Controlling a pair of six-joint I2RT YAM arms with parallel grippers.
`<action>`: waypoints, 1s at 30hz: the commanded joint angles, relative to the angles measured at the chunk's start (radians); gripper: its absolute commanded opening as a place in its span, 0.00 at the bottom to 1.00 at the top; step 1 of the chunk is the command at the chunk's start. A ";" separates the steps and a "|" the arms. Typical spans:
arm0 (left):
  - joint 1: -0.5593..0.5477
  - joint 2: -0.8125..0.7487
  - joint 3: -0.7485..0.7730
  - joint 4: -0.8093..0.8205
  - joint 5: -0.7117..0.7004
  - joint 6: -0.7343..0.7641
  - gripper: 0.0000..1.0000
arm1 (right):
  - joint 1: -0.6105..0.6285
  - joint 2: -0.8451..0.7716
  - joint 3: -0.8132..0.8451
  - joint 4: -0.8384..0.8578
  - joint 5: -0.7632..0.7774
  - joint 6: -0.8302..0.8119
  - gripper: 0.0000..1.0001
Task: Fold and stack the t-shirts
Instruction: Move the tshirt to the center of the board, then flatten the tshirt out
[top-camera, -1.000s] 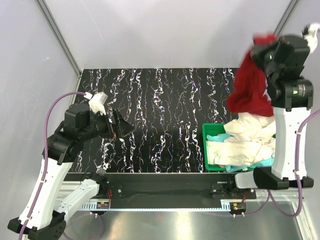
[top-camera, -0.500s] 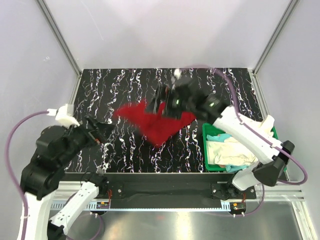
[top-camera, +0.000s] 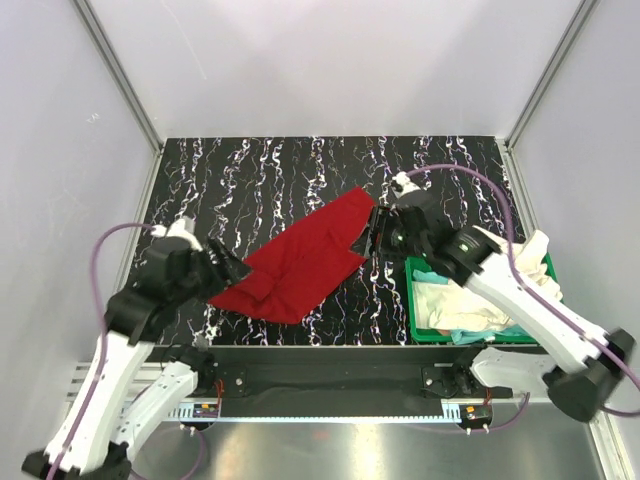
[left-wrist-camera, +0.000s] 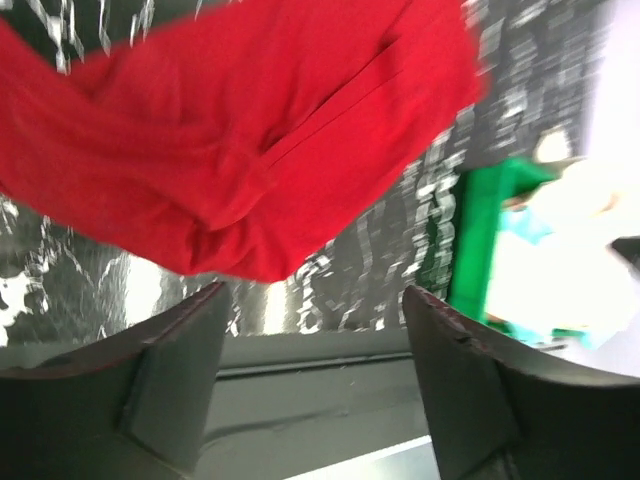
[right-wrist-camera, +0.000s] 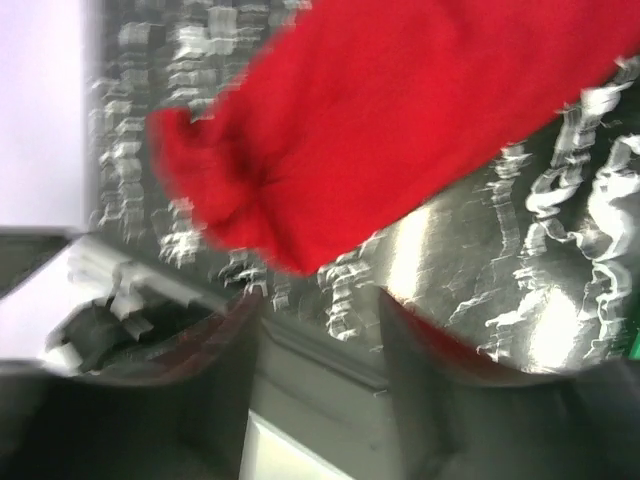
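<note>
We found the deep red t-shirt (top-camera: 300, 262) spread rumpled and unfolded just left of the green bin (top-camera: 413, 297). The left gripper (top-camera: 232, 268) hung at its end far from the bin and the right gripper (top-camera: 375, 232) at its near end, both with fingers apart and empty. The cream t-shirts (top-camera: 470, 300) and the teal t-shirt (top-camera: 432, 272) lay heaped inside the bin. We judged nearly all the folding and stacking left to do.

You have the spread t-shirt (top-camera: 300, 262) lying slantwise at the centre of the table (top-camera: 250, 170); the left gripper (top-camera: 233, 270) sits at its 8 o'clock end, the right gripper (top-camera: 376, 235) at its 2 o'clock corner; the bin (top-camera: 411, 300) stands at 4 o'clock from it, with the other t-shirts (top-camera: 470, 300) heaped inside.
</note>
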 joint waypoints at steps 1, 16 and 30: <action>0.001 0.155 -0.025 0.151 0.040 -0.003 0.72 | -0.071 0.156 -0.025 0.064 -0.044 -0.052 0.46; -0.064 0.912 0.256 0.076 -0.146 0.212 0.87 | -0.203 0.980 0.749 -0.333 0.056 -0.019 0.79; -0.106 0.980 0.161 0.117 -0.135 0.203 0.74 | -0.185 1.256 0.988 -0.401 0.036 0.181 0.53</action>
